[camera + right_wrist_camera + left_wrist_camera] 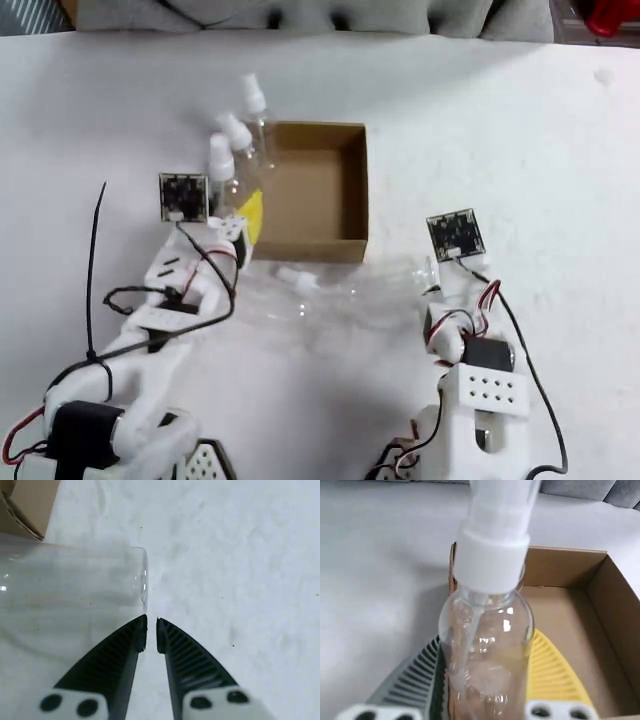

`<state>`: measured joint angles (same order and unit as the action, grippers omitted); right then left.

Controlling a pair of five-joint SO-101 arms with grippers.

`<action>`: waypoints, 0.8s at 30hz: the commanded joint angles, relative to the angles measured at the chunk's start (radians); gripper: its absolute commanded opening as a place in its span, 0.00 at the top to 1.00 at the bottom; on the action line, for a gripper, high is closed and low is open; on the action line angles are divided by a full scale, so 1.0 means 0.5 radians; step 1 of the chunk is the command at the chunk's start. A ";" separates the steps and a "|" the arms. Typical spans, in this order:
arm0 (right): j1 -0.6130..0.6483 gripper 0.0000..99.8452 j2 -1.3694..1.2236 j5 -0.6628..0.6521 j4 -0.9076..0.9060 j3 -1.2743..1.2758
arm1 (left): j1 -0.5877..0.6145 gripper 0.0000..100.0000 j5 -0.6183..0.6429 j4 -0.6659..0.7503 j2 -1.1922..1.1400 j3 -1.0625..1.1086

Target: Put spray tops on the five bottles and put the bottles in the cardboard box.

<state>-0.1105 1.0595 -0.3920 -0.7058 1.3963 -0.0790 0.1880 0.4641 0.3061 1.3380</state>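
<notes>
Since the left gripper (485,680) pinches a capped bottle (485,625) just inside the box's (570,565) left wall, the step in hand looks like the drop-in. Spread the jaws and back away gently, else it may tip. Right gripper (151,630), jaws nearly pressed together on nothing, sits by the base of a lying bottle (70,590) in front of the box; best left clear.
</notes>
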 commanded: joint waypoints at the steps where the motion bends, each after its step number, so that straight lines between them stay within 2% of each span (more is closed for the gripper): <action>1: -0.023 0.98 0.026 -0.025 0.017 -0.009 | 0.020 0.98 -0.028 0.055 0.011 -0.058; 4: -0.023 0.98 0.026 -0.025 0.017 -0.009 | 0.023 0.97 -0.028 0.052 0.011 -0.058; 11: -0.063 0.98 0.029 -0.025 0.017 -0.009 | 0.026 0.83 -0.028 0.043 0.011 -0.031; 24: -0.060 0.98 0.026 -0.025 0.017 -0.009 | 0.029 0.83 -0.028 0.043 0.011 -0.025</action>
<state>-0.1304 1.0595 -0.3920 -0.7058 1.3963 -0.0744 0.1864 0.4641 0.3061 1.3380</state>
